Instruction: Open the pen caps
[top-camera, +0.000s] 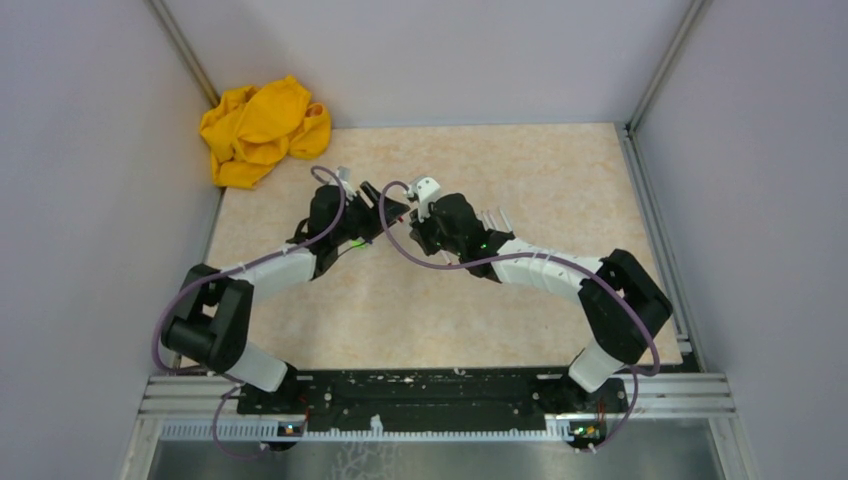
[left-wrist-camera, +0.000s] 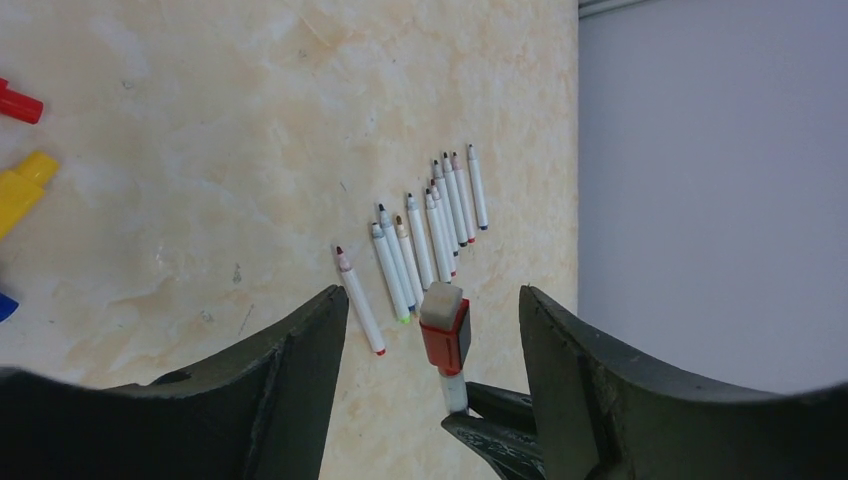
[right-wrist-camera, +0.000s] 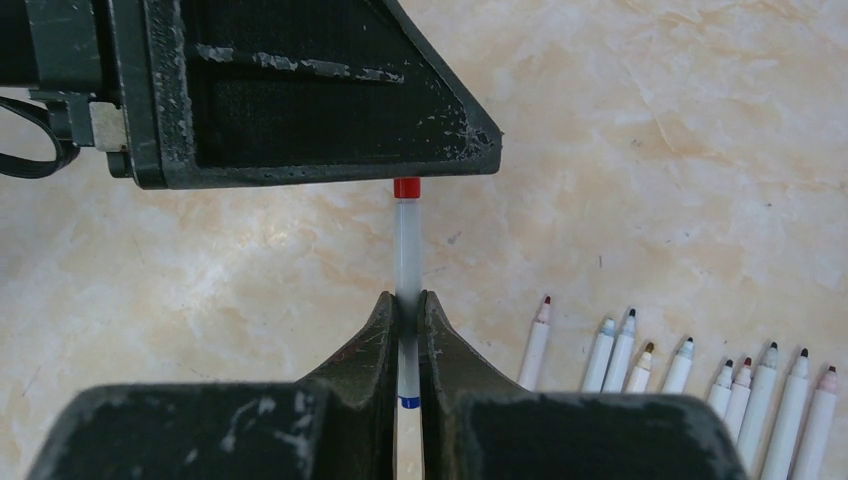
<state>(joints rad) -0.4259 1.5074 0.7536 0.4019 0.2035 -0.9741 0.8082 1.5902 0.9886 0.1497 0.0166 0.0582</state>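
Right gripper (right-wrist-camera: 407, 303): clamped on the marker barrel (right-wrist-camera: 406, 250).
Red cap (left-wrist-camera: 445, 343): on the barrel's far end, pointing into the left gripper.
Left gripper (left-wrist-camera: 432, 297): fingers spread with the cap between them, not gripped. It is the nearer arm, and the pull should run along the barrel's axis.
Containers: none visible. Uncapped markers (left-wrist-camera: 420, 250) and loose caps (left-wrist-camera: 20, 190) lie on the table (left-wrist-camera: 200, 120).

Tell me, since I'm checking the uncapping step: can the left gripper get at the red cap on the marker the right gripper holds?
Probably yes: the red cap sits between the fingers of the open left gripper, nothing intervening, while the right gripper clamps the marker.
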